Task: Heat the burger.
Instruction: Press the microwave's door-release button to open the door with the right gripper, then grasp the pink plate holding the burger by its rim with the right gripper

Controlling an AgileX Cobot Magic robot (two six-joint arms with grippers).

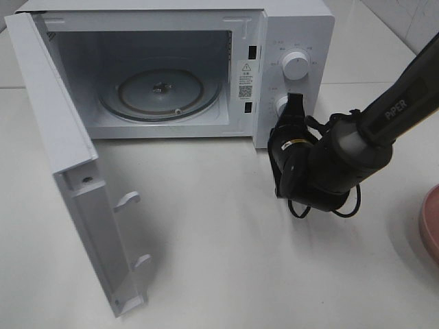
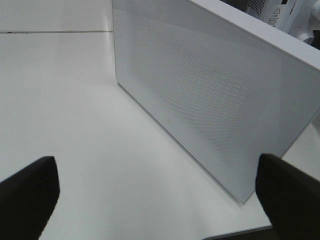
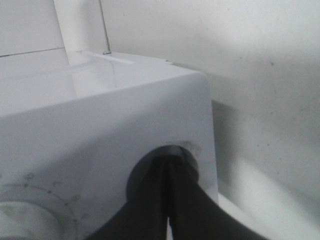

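The burger is not in view in any frame. The white microwave [image 1: 295, 27] stands at the back with its door [image 1: 62, 157] swung wide open to the left. Its glass turntable [image 1: 161, 92] is bare. My right gripper [image 1: 295, 103] is at the microwave's lower knob [image 1: 280, 104]. In the right wrist view its fingers [image 3: 167, 165] are pressed together with their tips against that knob [image 3: 190, 157]. My left gripper [image 2: 160, 187] is open and holds nothing; it faces the outer side of the door [image 2: 200, 100]. It does not show in the exterior view.
The upper knob [image 1: 295, 65] sits above the lower one on the control panel. The edge of a round pink plate [image 1: 431, 219] shows at the right border. The open door juts forward over the left of the white table [image 1: 206, 240].
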